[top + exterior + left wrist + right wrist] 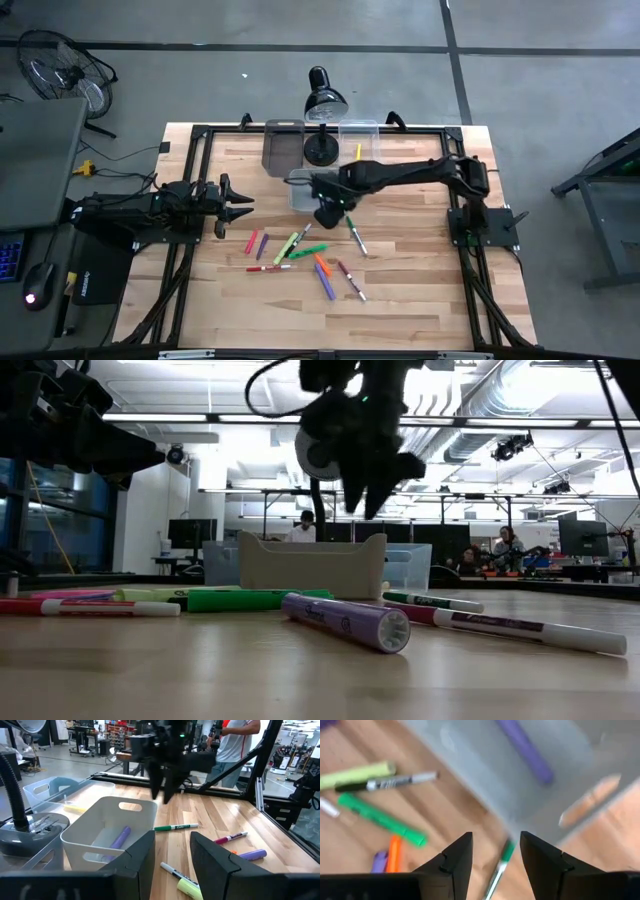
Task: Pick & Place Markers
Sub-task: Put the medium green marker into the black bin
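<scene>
My right pincer (322, 213) is open and empty, hanging above the table (420, 300) at the near edge of the grey bin (102, 832). My left pincer (240, 205) is parked over the left side, jaws apart, holding nothing.

Progress: early, I'd judge. One purple marker (120, 837) lies in the grey bin, and a yellow one (75, 808) in the clear bin (45, 790) beside it. I can't tell whether more are binned.

Left to do: most of the markers (300, 255) are loose on the table just in front of the bins — pink, purple, green, yellow-green, orange, red and white ones. The closest is the green-capped white marker (500, 867), right under my right pincer.

Obstacles: a desk lamp (325, 100) stands at the back, its base touching the bins. Several markers lie close together or crossing, so clean single picks look tight. People are in the room well behind the table.
</scene>
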